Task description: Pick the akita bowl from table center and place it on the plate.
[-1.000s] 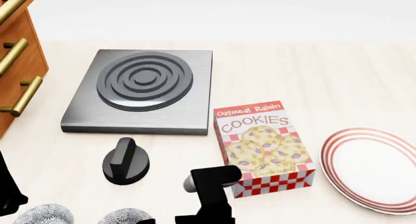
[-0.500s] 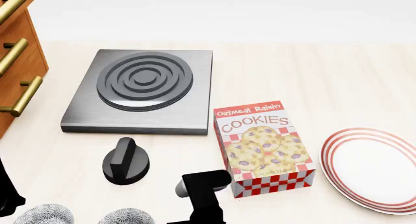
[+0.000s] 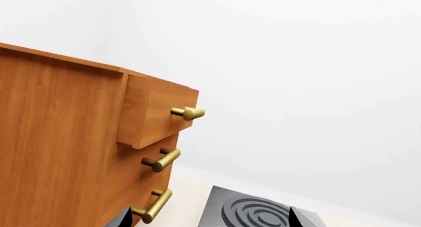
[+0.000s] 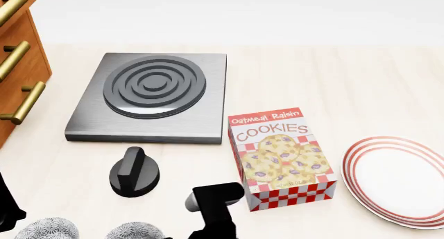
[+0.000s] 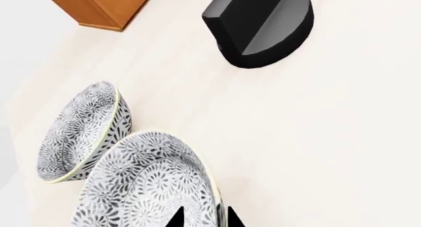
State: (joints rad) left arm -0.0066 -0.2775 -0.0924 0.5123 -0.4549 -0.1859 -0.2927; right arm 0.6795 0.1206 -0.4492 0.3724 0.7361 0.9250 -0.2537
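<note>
Two alike grey-speckled bowls sit at the table's near edge. The akita bowl (image 4: 136, 231) (image 5: 148, 185) is the one nearer the centre; its twin (image 4: 47, 228) (image 5: 82, 133) lies beside it. My right gripper (image 5: 205, 221) straddles the akita bowl's rim, one fingertip inside and one outside, with only a narrow gap, not yet shut on it. In the head view only the right arm (image 4: 216, 198) shows above the bowl. The red-ringed white plate (image 4: 399, 177) lies at the far right, with nothing on it. My left gripper (image 3: 209, 220) stands open in the air, facing the cabinet and stove.
A cookies box (image 4: 281, 156) stands between the bowls and the plate. A black knob (image 4: 135, 171) (image 5: 260, 24) sits just beyond the bowls. Behind it is a grey stove plate (image 4: 149, 96) (image 3: 257, 212), with a wooden drawer cabinet (image 4: 17, 57) (image 3: 72, 148) at the left.
My right arm has shifted left and a little lower over the akita bowl. The bowls, box and plate have stayed where they were.
</note>
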